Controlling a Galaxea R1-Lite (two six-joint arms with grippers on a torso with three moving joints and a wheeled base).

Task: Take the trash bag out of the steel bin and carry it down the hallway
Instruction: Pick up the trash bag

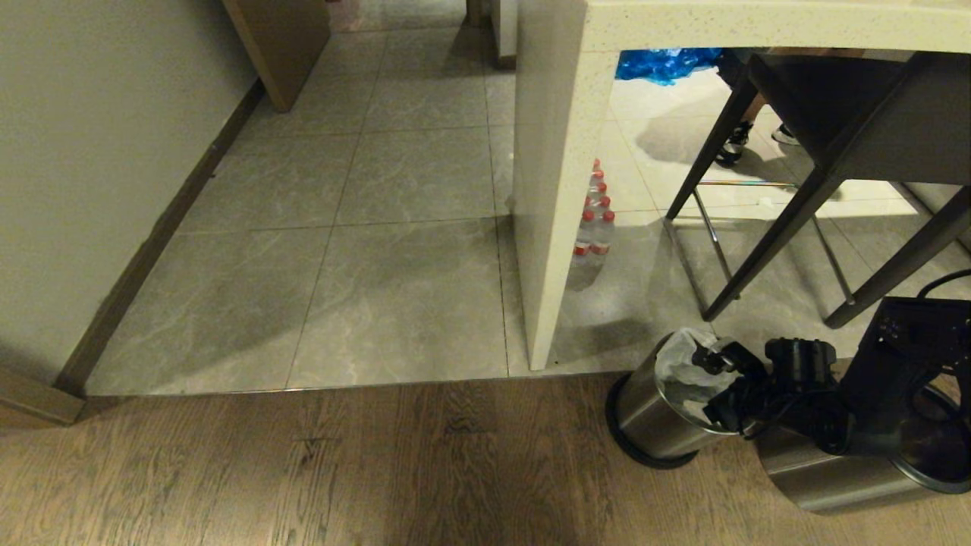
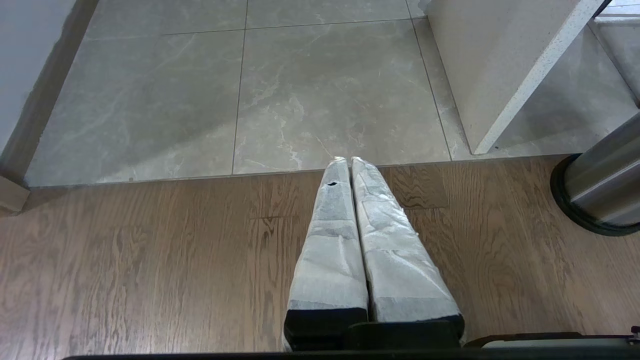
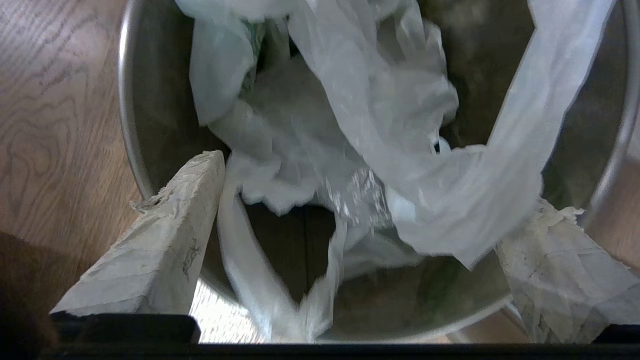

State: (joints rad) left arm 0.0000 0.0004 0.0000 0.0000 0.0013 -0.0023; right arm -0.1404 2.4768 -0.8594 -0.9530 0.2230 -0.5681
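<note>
The steel bin (image 1: 654,415) stands on the wood floor by the foot of the white counter, with the thin white trash bag (image 1: 681,365) crumpled inside it. My right gripper (image 1: 721,388) hangs over the bin's mouth. In the right wrist view this gripper (image 3: 377,185) is open. Its taped fingers (image 3: 165,240) stand wide on either side of the loose bag (image 3: 350,125), inside the rim (image 3: 131,130), closing on nothing. My left gripper (image 2: 348,161) is shut and empty above the wood floor, with the bin (image 2: 602,192) off to its side. The grey-tiled hallway (image 1: 394,227) runs ahead.
A white counter pillar (image 1: 554,189) stands just beyond the bin, with water bottles (image 1: 595,227) behind it. Dark stool legs (image 1: 774,235) and a blue plastic bag (image 1: 660,64) lie further right. A second steel cylinder (image 1: 834,478) sits under my right arm. A wall (image 1: 91,152) bounds the left.
</note>
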